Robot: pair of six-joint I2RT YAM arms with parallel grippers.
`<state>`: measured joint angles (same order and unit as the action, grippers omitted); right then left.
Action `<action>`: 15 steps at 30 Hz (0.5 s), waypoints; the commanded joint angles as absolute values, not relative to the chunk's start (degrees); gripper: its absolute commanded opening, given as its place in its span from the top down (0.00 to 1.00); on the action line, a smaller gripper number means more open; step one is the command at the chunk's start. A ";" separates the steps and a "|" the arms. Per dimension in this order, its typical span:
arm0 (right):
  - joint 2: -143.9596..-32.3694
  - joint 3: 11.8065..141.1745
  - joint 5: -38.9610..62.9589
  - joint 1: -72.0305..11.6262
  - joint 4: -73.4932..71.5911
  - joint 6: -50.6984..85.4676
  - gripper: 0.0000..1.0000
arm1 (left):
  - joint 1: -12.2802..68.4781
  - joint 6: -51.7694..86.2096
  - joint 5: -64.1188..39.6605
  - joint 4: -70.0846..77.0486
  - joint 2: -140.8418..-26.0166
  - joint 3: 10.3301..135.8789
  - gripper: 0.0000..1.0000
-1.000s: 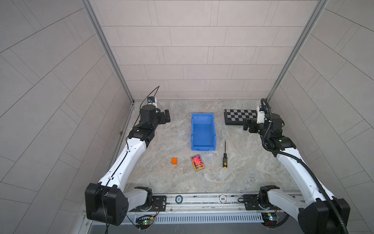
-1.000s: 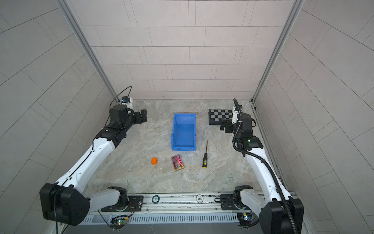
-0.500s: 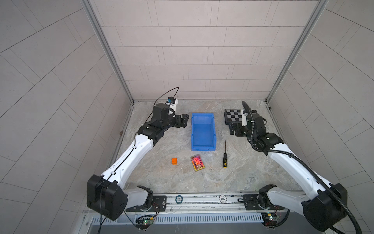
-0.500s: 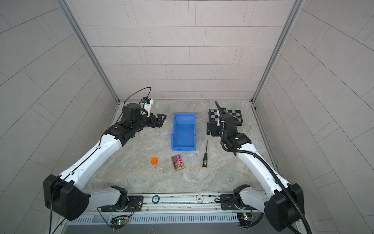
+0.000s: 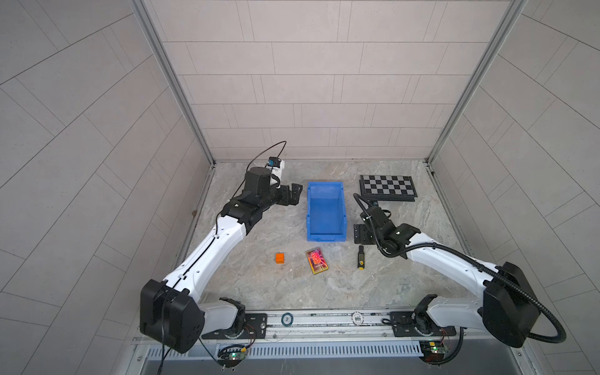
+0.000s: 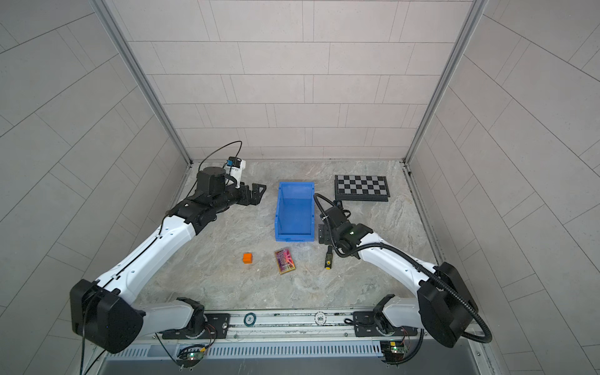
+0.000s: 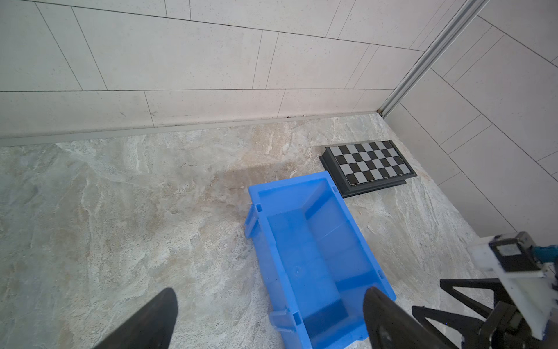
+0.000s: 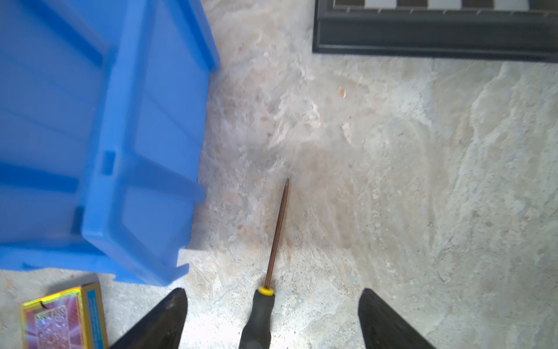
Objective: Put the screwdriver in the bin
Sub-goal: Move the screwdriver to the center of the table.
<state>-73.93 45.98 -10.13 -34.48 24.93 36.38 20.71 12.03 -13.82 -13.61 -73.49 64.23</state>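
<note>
Screwdriver is what you are after: it lies flat on the marbled tabletop, outside the bin, just off the bin's front right corner.

Starting at your left, the left gripper sits beside the rear part of the bin's left wall, near it but apart from it. Its wrist view shows the two dark fingers spread wide with nothing between them. Next along, toward the front, you have a small orange cube and then a shiny red card pack, both loose on the surface and apart from each other. The blue bin stands in the middle with nothing inside it, its low lip facing the front rail.

Right of the bin you reach the screwdriver again. Its black handle with yellow dots shows in both top views, yellow cap toward the rail, and the shaft runs away from you alongside the bin's right wall. The right gripper is over that shaft. In its wrist view the jaws stand wide, one finger on each side of the handle and touching neither side. Farthest right, at the back, lies the checkerboard.
</note>
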 commanded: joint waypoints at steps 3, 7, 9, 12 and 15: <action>-75.57 44.36 -10.52 -35.89 27.36 42.80 0.19 | 20.83 11.95 -13.01 -12.66 -73.47 63.54 0.00; -75.15 41.87 -10.42 -36.61 25.32 44.93 0.26 | 20.87 11.88 -12.84 -12.74 -73.83 63.54 0.01; -75.45 40.63 -9.97 -36.83 23.88 46.04 0.27 | 20.83 11.87 -12.83 -12.84 -73.91 63.54 0.01; -76.91 39.48 -9.31 -37.44 22.03 47.19 0.30 | 20.83 11.69 -12.74 -13.01 -73.92 63.70 0.01; -78.40 39.37 -8.60 -37.88 21.21 47.58 0.32 | 20.83 11.60 -12.26 -13.01 -73.83 63.55 0.01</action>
<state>-77.30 39.70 -8.86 -37.32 22.85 44.88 20.71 12.01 -13.06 -13.58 -73.71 64.14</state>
